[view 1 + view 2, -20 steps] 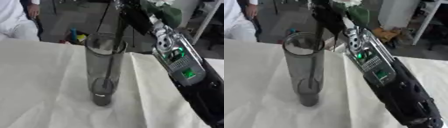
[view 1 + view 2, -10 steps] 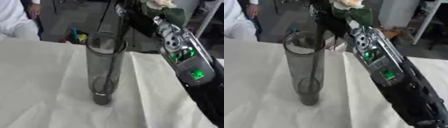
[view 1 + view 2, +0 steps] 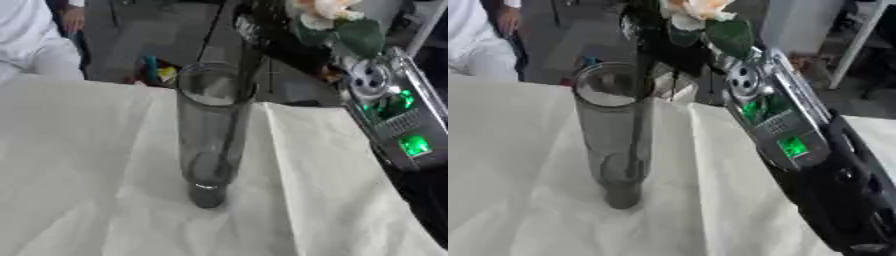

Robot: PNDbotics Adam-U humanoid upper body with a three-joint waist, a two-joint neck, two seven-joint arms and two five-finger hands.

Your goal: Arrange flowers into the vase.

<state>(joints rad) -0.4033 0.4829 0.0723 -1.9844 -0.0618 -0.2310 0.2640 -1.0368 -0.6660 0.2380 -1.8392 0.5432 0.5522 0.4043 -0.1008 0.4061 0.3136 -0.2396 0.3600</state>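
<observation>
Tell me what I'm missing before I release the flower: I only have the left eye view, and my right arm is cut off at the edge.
Observer: The right eye view shows far more of that arm. Below the silver panel, a black forearm section runs to the lower right corner.
Operator: Does it touch the vase?
Observer: No. In that view, bare cloth shows between the vase and the arm all the way down.
Operator: And the grip?
Observer: There the stem rises out of the vase into the dark right hand, beside the leaf.
</observation>
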